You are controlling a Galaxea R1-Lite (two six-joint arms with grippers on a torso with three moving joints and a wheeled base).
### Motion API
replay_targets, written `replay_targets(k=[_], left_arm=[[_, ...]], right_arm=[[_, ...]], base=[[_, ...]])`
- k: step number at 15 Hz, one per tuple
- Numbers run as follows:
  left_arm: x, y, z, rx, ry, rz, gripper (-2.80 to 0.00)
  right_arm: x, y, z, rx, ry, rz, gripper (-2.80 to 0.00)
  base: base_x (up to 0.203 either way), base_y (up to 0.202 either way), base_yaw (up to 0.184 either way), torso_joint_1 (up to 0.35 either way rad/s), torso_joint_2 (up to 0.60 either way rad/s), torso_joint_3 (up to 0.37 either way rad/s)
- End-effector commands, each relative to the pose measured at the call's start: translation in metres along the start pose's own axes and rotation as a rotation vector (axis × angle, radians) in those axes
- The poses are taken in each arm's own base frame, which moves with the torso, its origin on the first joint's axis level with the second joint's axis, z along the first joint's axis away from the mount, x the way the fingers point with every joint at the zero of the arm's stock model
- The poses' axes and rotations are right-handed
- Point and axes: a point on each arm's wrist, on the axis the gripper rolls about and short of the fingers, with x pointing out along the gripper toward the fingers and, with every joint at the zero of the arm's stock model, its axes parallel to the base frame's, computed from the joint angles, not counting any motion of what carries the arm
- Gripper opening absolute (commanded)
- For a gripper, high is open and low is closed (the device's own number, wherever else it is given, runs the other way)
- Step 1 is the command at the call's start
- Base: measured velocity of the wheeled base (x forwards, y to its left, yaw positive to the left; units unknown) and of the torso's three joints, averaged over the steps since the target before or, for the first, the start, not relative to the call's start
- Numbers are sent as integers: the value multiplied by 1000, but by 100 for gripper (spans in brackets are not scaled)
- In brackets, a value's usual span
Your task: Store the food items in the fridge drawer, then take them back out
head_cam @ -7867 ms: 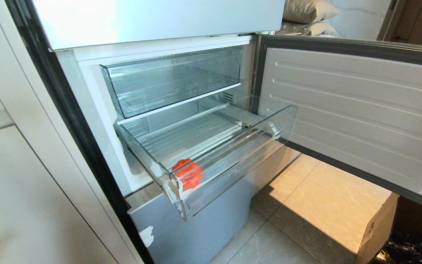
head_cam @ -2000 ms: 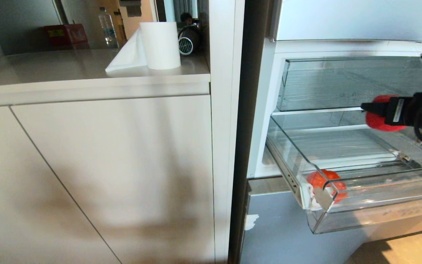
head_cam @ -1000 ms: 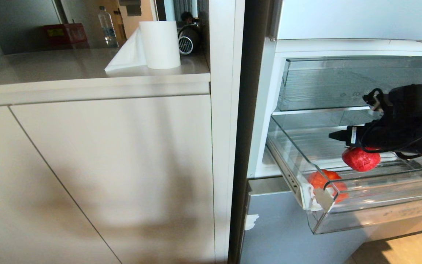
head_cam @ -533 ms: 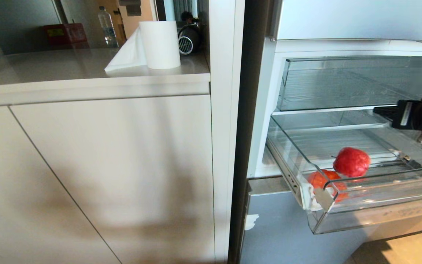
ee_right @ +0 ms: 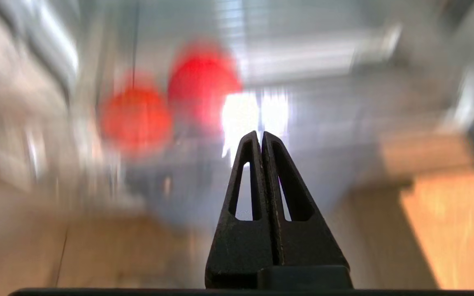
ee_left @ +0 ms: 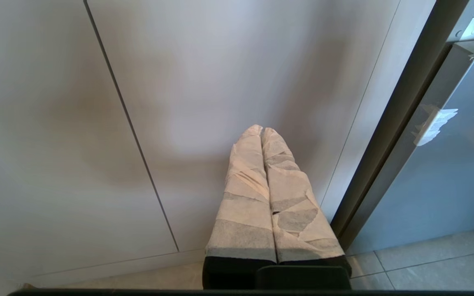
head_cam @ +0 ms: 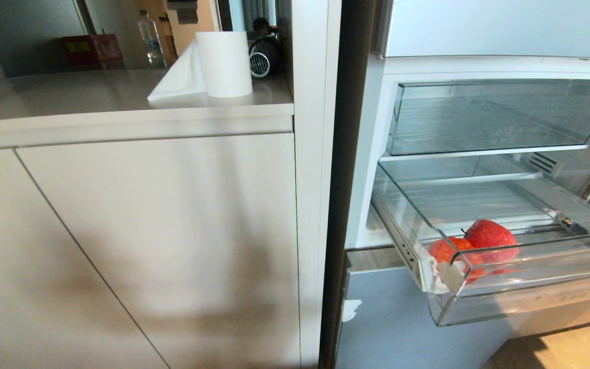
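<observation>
Fridge drawer: I see the clear plastic fridge drawer [head_cam: 505, 287] pulled out from the open fridge, with whitish tape [head_cam: 441, 274] on its front left corner.
Food in drawer: a red apple-like piece [head_cam: 490, 237] sits inside near the front left corner, touching a red-orange tomato-like piece [head_cam: 446, 250] just to its left, right by the tape.
Upper bin: a second clear bin [head_cam: 489, 120] sits above the drawer, pushed in.
Right gripper: my right gripper [ee_right: 262, 137] has its two black fingers pressed together with nothing between them; its wrist view is blurred, with both red pieces ahead of the tips and apart from them. It is outside the head view.
Left gripper: my left gripper [ee_left: 262, 132] has its tape-wrapped fingers pressed together, empty, pointing at the pale cabinet door [ee_left: 220, 82] beside the fridge.
Counter: a paper towel roll [head_cam: 223, 62] stands on the counter [head_cam: 95, 92] left of the fridge, with a water bottle [head_cam: 150, 37] behind.
</observation>
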Motion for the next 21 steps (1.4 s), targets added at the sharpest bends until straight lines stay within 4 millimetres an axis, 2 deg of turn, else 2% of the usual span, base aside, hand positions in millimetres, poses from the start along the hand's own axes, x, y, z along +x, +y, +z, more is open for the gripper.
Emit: replay_targets(k=[1, 4, 10, 16, 18, 19, 20, 21], left_arm=[[0, 0, 0, 0, 1, 0, -280], [0, 0, 0, 0, 0, 0, -280], [0, 0, 0, 0, 0, 0, -280], [0, 0, 0, 0, 2, 0, -280], [0, 0, 0, 0, 1, 0, -280], [0, 0, 0, 0, 2, 0, -280], [0, 0, 0, 0, 0, 0, -280], [0, 0, 0, 0, 0, 0, -280]], right_arm=[[-2, 0, -22, 4, 161, 4, -280], [19, 0, -24, 0, 317, 8, -280], [92, 3, 6, -33, 454, 30, -280], [187, 9, 21, -16, 378, 95, -280], [215, 14, 29, 71, 264, 113, -280], [217, 15, 32, 134, 199, 118, -280], [209, 15, 31, 163, 172, 124, -280], [192, 15, 33, 174, 141, 139, -280]], base=[[0, 0, 0, 0, 0, 0], [0, 0, 0, 0, 0, 0], [0, 0, 0, 0, 0, 0], [0, 0, 0, 0, 0, 0], [0, 0, 0, 0, 0, 0], [0, 0, 0, 0, 0, 0], [0, 0, 0, 0, 0, 0], [0, 0, 0, 0, 0, 0]])
